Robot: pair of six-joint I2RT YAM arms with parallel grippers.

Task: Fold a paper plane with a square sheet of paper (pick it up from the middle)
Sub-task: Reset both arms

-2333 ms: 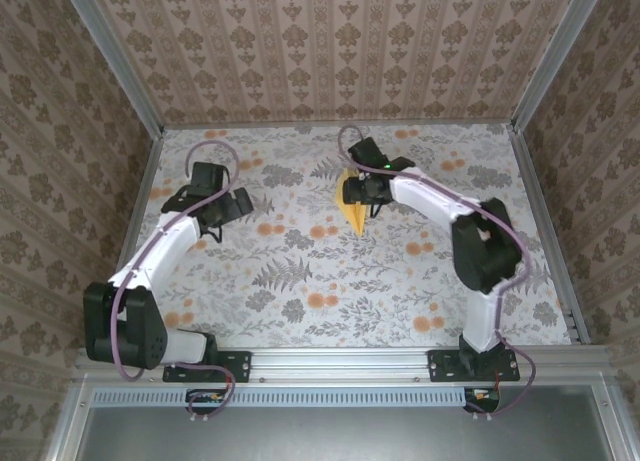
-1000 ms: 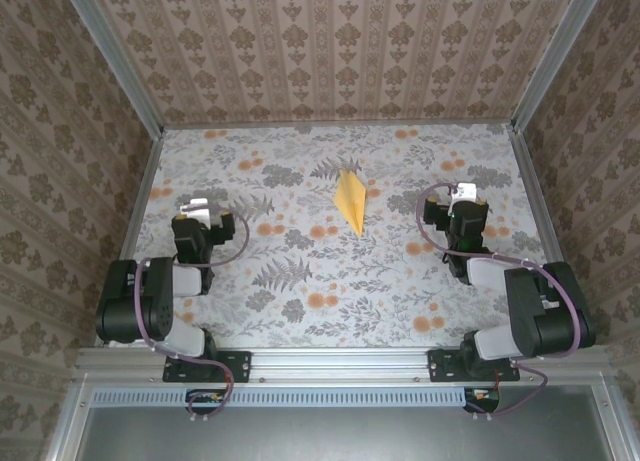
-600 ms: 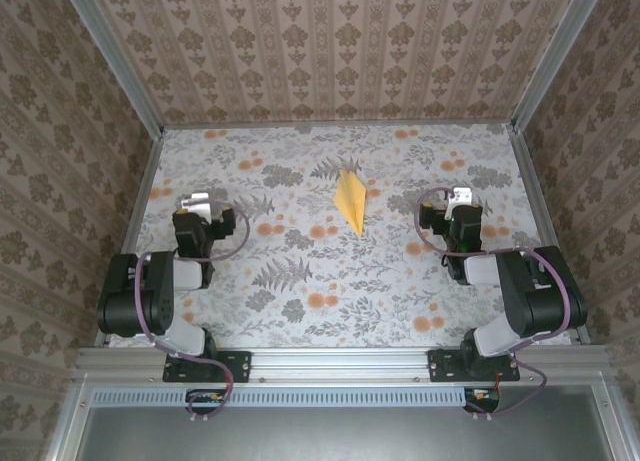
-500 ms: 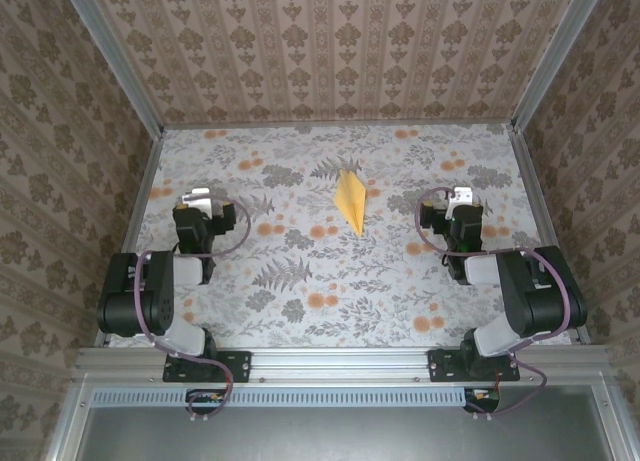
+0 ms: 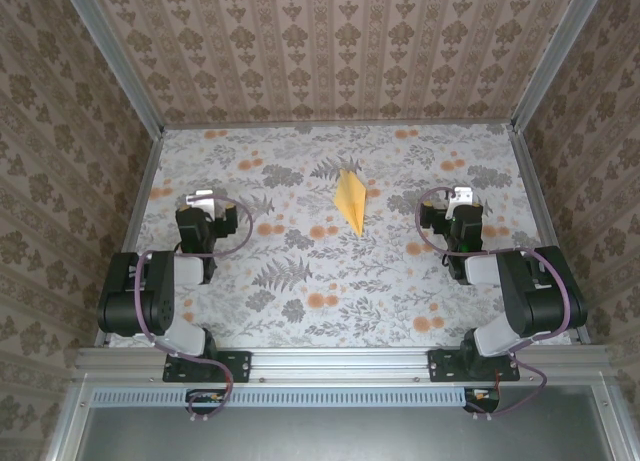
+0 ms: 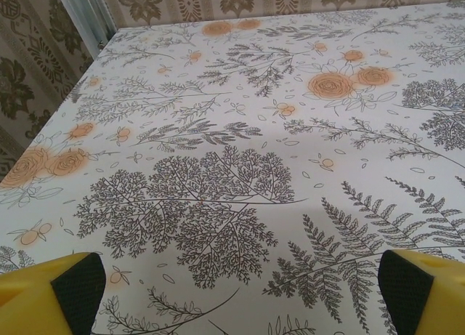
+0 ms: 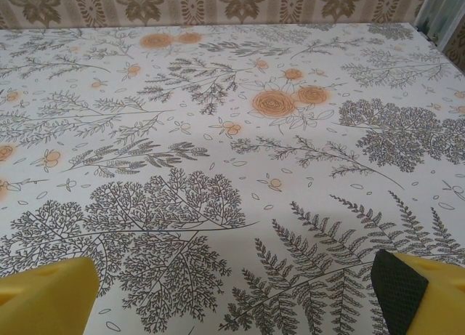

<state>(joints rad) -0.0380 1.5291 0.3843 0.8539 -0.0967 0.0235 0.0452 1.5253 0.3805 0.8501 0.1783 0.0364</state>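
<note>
The paper plane (image 5: 351, 201) lies between left gripper (image 5: 200, 196) and right gripper (image 5: 461, 195).
Its long axis runs far-to-near, tip nearward; the right one is somewhat nearer. Both are spread wide, holding nothing.

**Cropped fingers, a plane too small to read**

From above, the paper plane (image 5: 351, 202), lying toward the table's (image 5: 330, 281) far edge, is too small for its creases or layers to be made out. The left gripper (image 5: 200, 197) and right gripper (image 5: 461, 197) sit near the table's side edges, and their fingers cannot be told apart from up there. In the wrist views, the left fingers (image 6: 69, 290) and right fingers (image 7: 47, 295) are cut off at the bottom corners, leaving just yellow tips.
</note>
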